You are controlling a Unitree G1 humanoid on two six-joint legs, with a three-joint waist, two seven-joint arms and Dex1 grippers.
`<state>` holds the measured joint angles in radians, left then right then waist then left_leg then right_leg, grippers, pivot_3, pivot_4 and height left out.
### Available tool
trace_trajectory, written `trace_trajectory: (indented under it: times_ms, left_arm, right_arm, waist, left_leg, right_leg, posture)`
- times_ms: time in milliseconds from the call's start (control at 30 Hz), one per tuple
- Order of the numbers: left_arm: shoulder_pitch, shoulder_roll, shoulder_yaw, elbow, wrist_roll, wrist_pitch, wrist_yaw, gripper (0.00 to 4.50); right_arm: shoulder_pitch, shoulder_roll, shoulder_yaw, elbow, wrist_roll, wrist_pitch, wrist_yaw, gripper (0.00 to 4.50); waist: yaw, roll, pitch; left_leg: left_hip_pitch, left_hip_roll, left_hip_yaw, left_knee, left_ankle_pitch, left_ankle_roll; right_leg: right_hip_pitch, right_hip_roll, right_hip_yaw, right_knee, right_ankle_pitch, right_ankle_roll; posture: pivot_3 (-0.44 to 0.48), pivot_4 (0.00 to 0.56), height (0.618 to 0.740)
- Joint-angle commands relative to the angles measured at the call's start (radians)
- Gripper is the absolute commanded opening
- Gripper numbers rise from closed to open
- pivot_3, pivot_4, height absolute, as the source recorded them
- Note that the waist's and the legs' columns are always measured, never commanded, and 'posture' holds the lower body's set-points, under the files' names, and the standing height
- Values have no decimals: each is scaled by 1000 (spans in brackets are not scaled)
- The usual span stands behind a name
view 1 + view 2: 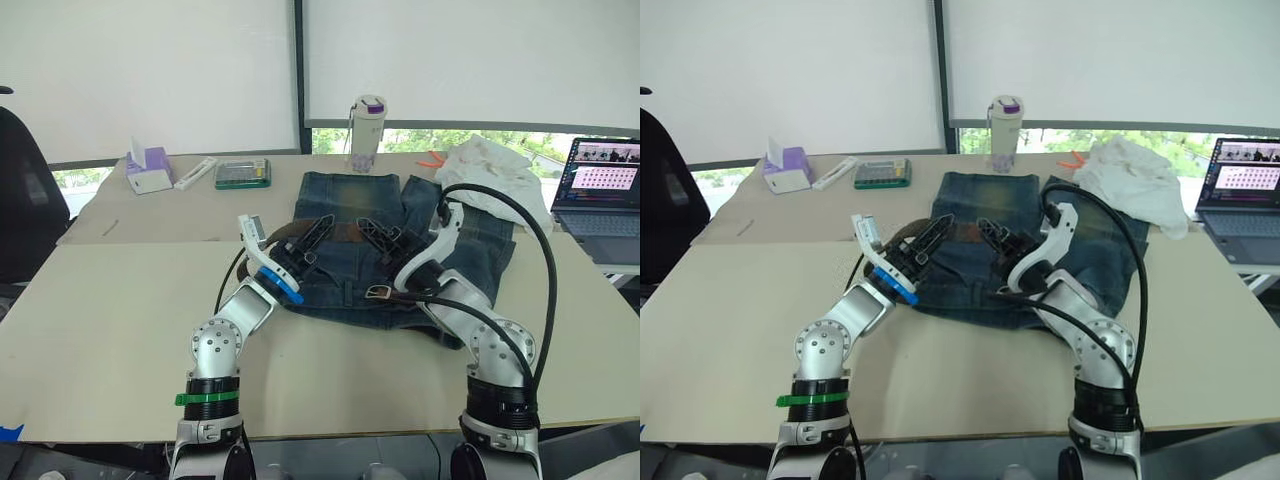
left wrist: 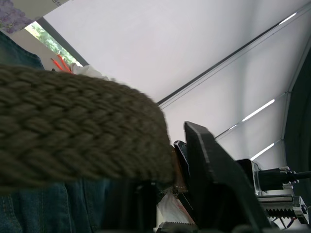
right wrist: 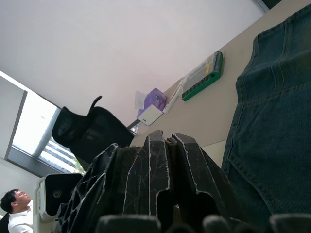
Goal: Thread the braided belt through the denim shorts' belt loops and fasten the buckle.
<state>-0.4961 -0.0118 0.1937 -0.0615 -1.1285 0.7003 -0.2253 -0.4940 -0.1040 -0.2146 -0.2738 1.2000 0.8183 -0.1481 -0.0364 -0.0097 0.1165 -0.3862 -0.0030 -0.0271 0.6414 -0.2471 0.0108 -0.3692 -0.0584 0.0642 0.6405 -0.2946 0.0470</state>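
Left gripper (image 1: 318, 232) is closing on the braided belt (image 2: 73, 141) above the denim shorts (image 1: 352, 195) (mid-table); right gripper (image 1: 374, 232) holds the belt.

The denim shorts (image 1: 400, 240) lie on the table (image 1: 110, 300), legs toward the far edge. Behind them stands a bottle (image 1: 366, 130); a tissue box (image 1: 148, 168) sits far left, crumpled cloth (image 1: 495, 170) and a laptop (image 1: 603, 200) right.
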Motion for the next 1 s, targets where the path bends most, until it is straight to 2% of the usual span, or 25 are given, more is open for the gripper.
trace_trajectory:
  times_ms: [33, 167, 233, 267, 400, 500, 600, 733, 833, 1000]
  left_arm:
    - [-17, -3, -6, -18, 13, -2, 8, 32]
    - [-18, 4, 2, -11, 20, 12, 28, 32]
    - [-18, 14, 5, -4, 37, 14, 42, 0]
    - [-18, 18, 7, -2, 44, 16, 49, 0]
    - [-9, 32, 13, -2, 58, 27, 74, 0]
    - [10, 41, 11, -12, 66, 35, 78, 0]
    - [31, 53, 0, -22, 83, 46, 72, 0]
    - [42, 61, -14, -27, 99, 54, 60, 0]
    - [44, 69, -27, -22, 119, 58, 47, 0]
    - [55, 81, -54, -6, 168, 66, 29, 0]
  right_arm:
    - [5, -21, 9, -42, -3, 1, 18, 0]
    - [17, -55, 16, -50, -25, 0, 44, 0]
    - [33, -120, 19, -64, -57, 8, 98, 845]
    - [47, -170, 25, -77, -92, 9, 132, 1063]
    - [154, -413, 34, -123, -253, -25, 310, 2444]
    - [252, -581, -7, -148, -328, -46, 449, 3480]
    - [360, -741, -57, -164, -408, -66, 567, 3530]
    - [468, -848, -115, -195, -461, -52, 651, 3530]
    - [530, -865, -134, -229, -489, -25, 648, 3530]
    - [543, -825, -95, -255, -522, 0, 617, 3530]
  waist:
    - [0, 0, 0]
    - [2, 0, 0]
    - [5, 0, 0]
    - [6, 0, 0]
    - [26, 0, 0]
    - [28, -1, 1]
    - [30, -1, 1]
    - [28, -2, 1]
    - [27, -3, 2]
    - [30, -4, 3]
  left_leg:
    - [0, 0, 0, 0, 0, 0]
    - [0, 0, 0, 0, 0, 0]
    - [0, 0, 0, 0, 0, 0]
    - [0, 0, 0, 0, 0, 0]
    - [-1, -1, 1, 0, 0, 0]
    - [-2, -1, 1, 0, 0, 0]
    - [-2, -1, 1, 0, 0, 0]
    - [-1, -1, 1, 0, 0, 0]
    - [0, 0, 1, 0, 0, 0]
    - [0, -1, 1, 0, 0, 0]
  right_leg:
    - [0, 0, 0, 0, 0, 0]
    - [0, 0, 0, 0, 0, 0]
    - [0, 0, 0, -1, 0, 0]
    - [0, 0, 0, -1, 0, 0]
    - [1, 0, 1, -7, 0, 0]
    - [2, 0, 1, -13, 0, 0]
    - [3, 0, 2, -14, 0, 0]
    - [3, 1, 3, -13, 0, 0]
    - [4, 1, 3, -13, 0, 0]
    - [5, 1, 3, -13, 0, 0]
  posture:
    - [0, 150, 740]
    - [0, 150, 740]
    - [0, 150, 740]
    - [0, 150, 740]
    - [0, 150, 740]
    - [0, 150, 740]
    - [0, 150, 740]
    - [0, 150, 740]
    - [0, 150, 740]
    - [0, 150, 740]
